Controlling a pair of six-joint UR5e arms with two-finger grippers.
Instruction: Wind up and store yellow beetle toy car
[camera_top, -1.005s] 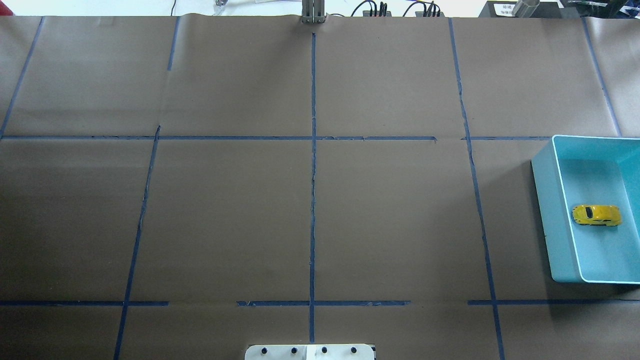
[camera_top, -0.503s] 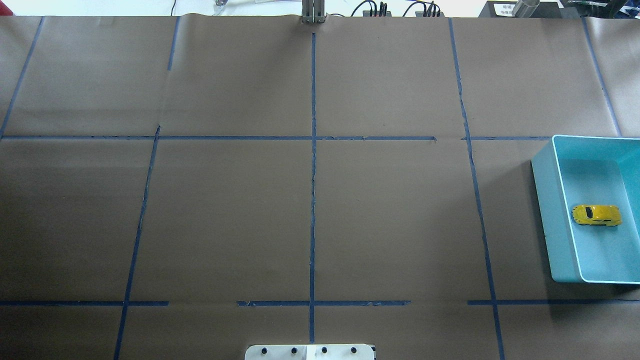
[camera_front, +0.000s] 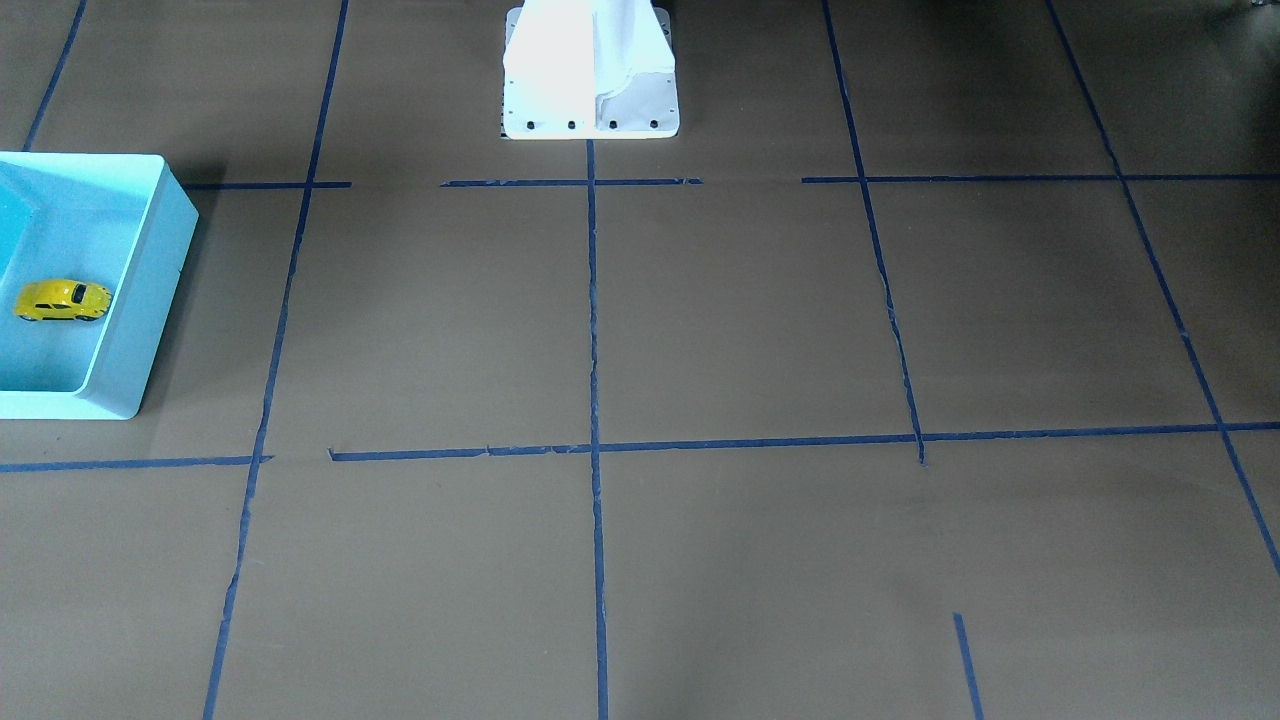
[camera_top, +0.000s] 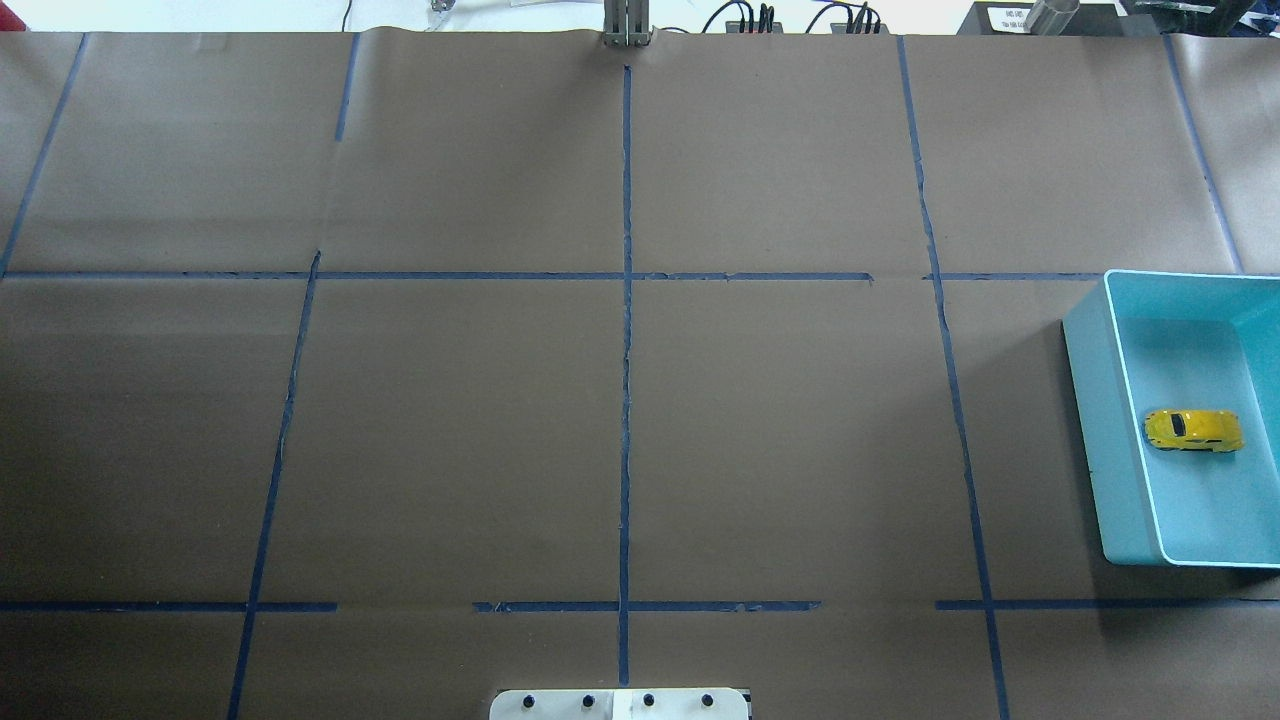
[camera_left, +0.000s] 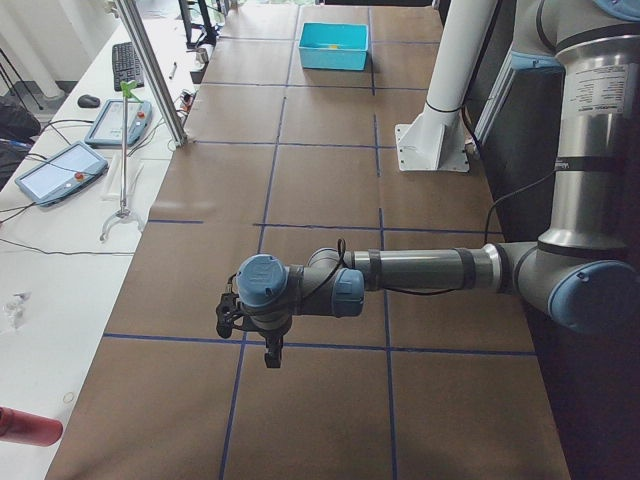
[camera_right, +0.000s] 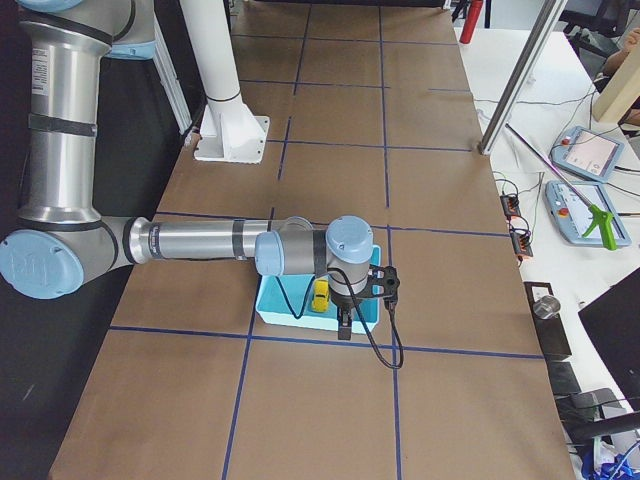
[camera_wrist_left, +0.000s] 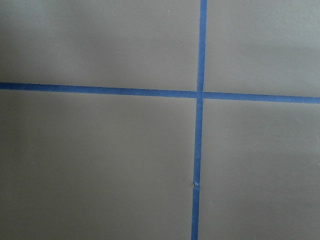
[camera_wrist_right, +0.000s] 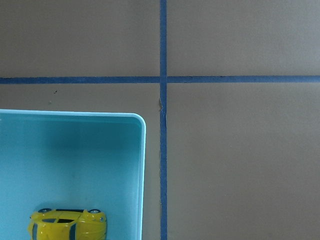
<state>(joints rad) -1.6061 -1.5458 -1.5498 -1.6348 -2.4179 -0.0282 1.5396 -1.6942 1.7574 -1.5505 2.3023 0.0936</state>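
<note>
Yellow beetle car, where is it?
Overhead view: the yellow beetle toy car sits inside the turquoise bin, near its middle, at the right edge of the table.

A robotics lab: tape-gridded table (camera_top: 450, 450), teach pendants (camera_left: 55, 172) lying on the side bench (camera_left: 60, 270).

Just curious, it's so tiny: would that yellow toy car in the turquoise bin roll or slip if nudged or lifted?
The yellow beetle-shaped toy car sits upright on its wheels, so a lengthwise push probably rolls it until the turquoise plastic bin stops it. Its rounded, shiny shell might slip between jaws. Tiny beside the bin, it is likely light.
</note>
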